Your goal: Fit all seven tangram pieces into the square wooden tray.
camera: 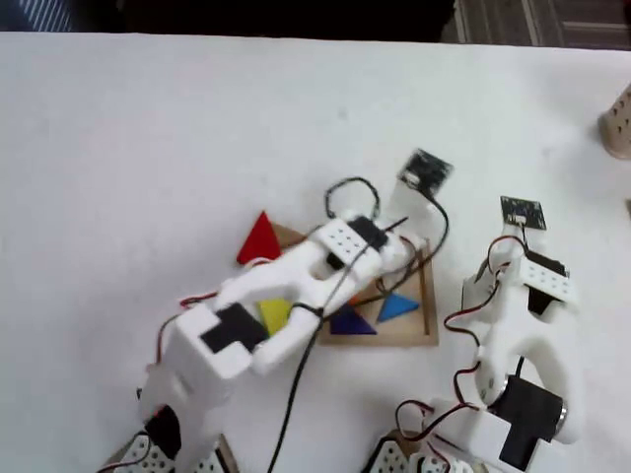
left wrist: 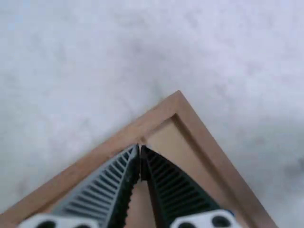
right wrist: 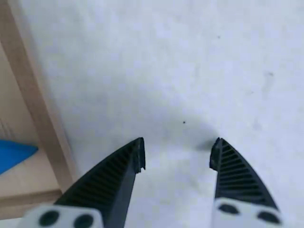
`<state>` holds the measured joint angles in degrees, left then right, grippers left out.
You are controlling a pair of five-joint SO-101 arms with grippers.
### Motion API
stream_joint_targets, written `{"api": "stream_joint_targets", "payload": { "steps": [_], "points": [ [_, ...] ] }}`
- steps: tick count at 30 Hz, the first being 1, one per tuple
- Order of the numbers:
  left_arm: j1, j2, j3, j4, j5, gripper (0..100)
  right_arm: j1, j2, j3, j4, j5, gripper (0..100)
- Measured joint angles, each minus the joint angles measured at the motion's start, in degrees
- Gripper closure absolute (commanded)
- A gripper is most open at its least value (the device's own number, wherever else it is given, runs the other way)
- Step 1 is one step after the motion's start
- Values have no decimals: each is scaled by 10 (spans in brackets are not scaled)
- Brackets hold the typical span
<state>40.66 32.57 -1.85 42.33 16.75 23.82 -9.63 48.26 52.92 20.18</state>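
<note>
Our left gripper point(left wrist: 140, 151) was squeezed shut on nothing, its tip in a corner of the tray point(left wrist: 199, 128). Our right gripper point(right wrist: 176, 154) was wide open over the table point(right wrist: 190, 57), just beside the tray. The red triangle point(camera: 259, 239) lay outside, by the rim. We thought it's light, stiff & flat, prob. slippery, so we'd pinch 2 side edges

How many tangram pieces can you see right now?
5: red triangle at the tray's far-left corner, yellow piece beside the left arm, dark blue triangle, light blue triangle and orange piece in the tray. The arm may hide more.
</note>
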Motion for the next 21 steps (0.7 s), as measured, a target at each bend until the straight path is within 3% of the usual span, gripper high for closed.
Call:
{"api": "stream_joint_targets", "payload": {
  "steps": [11, 21],
  "points": [
    [13, 74, -144, 171, 0, 977, 0, 0, 0, 0, 0, 776],
    [76, 75, -153, 238, 0, 978, 0, 0, 0, 0, 0, 776]
  ]
}}
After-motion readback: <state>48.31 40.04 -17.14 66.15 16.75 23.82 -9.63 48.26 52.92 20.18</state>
